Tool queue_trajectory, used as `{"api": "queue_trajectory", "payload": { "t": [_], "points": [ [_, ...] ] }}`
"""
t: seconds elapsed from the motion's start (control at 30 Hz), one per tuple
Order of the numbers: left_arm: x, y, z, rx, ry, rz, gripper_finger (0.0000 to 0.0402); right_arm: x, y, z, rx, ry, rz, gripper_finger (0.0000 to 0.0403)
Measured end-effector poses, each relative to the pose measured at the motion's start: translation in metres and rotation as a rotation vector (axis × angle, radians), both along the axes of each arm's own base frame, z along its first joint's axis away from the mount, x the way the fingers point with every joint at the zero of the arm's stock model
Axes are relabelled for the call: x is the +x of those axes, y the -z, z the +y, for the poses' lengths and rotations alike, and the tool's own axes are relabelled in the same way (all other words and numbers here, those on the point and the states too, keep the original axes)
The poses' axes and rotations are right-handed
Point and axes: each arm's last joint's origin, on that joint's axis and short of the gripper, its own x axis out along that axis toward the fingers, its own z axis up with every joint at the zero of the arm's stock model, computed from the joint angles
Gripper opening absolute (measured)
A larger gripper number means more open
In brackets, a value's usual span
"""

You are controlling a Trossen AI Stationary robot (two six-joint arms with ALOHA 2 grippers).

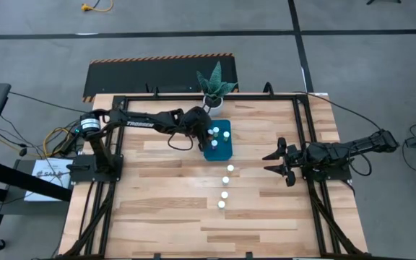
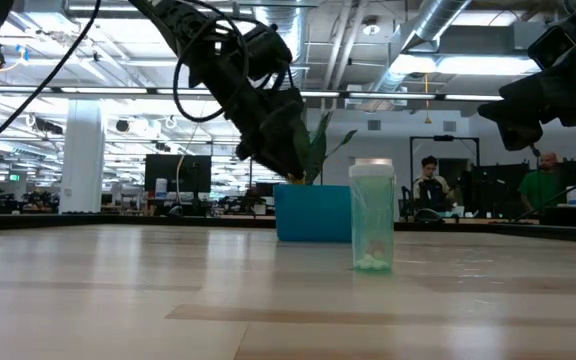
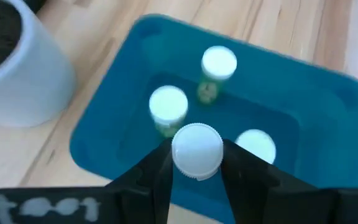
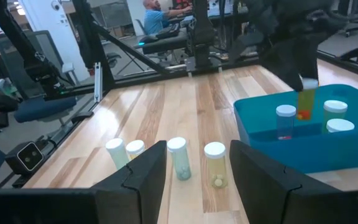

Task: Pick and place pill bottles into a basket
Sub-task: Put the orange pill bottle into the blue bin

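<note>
Above my pale wooden plank table point(image 1: 157, 202), my left gripper point(image 3: 196, 171) clamps a white-capped pill bottle point(image 3: 196, 151) over the teal-blue rectangular basket point(image 3: 309, 106), my right gripper point(image 1: 279, 161) partly open, an office behind.

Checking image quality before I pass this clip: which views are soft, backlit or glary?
Left wrist view: the held pill bottle and the left gripper are soft, the basket too. Low view: bright ceiling lights leave the arms as silhouettes; the nearest bottle is sharp. High view: even light, bottles tiny. Right wrist view: the left gripper is blurred.
</note>
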Motion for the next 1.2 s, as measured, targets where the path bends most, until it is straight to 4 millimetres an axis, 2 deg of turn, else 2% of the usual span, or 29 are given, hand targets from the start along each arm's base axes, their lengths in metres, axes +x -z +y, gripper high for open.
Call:
{"api": "queue_trajectory", "payload": {
  "t": [0.13,0.27,0.83,1.2],
  "points": [
    [0.007,0.011,-0.003,-0.017,0.020,0.048,0.0108,0.000,0.000,0.000,0.000,0.001,0.000,0.0169],
    [0.010,0.006,-0.001,0.022,0.033,0.042,0.0108,0.000,0.000,0.000,0.000,0.001,0.000,0.0170],
    [0.008,0.005,0.003,0.093,0.039,0.086,0.0110,0.000,0.000,0.000,0.000,0.000,0.000,0.0171],
    [0.006,0.005,0.011,0.057,-0.022,0.075,0.0163,0.000,0.000,0.000,0.000,0.001,0.000,0.0171]
  ]
}}
